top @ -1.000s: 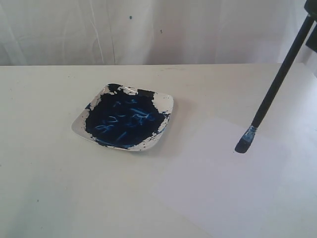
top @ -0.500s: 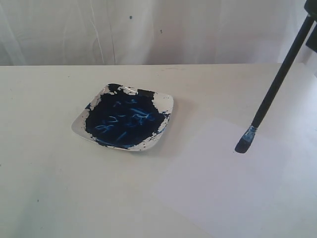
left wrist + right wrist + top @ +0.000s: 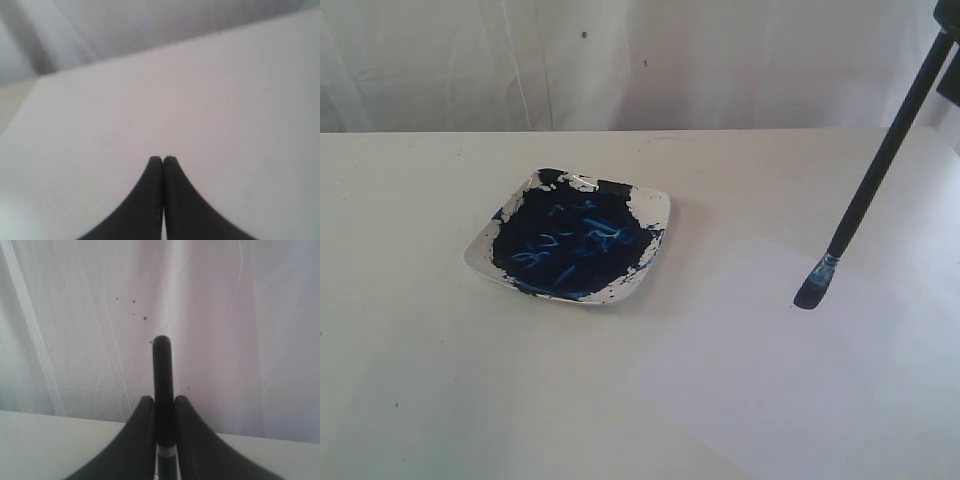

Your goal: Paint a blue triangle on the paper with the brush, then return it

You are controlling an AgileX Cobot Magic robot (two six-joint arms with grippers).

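Note:
The brush (image 3: 880,170) slants down from the upper right corner of the exterior view, its dark blue tip (image 3: 812,290) just above or touching the far edge of the paper (image 3: 790,370). My right gripper (image 3: 162,401) is shut on the brush handle (image 3: 162,370), which stands up between its fingers; the gripper itself is barely visible at the exterior view's right edge. The paper shows no blue triangle. My left gripper (image 3: 163,159) is shut with nothing in it, over bare white table, and is out of the exterior view.
A white square dish (image 3: 572,237) smeared with dark blue paint sits left of the paper. A wrinkled white curtain (image 3: 620,60) hangs behind the table (image 3: 410,330).
Nothing has visibly moved in the exterior view.

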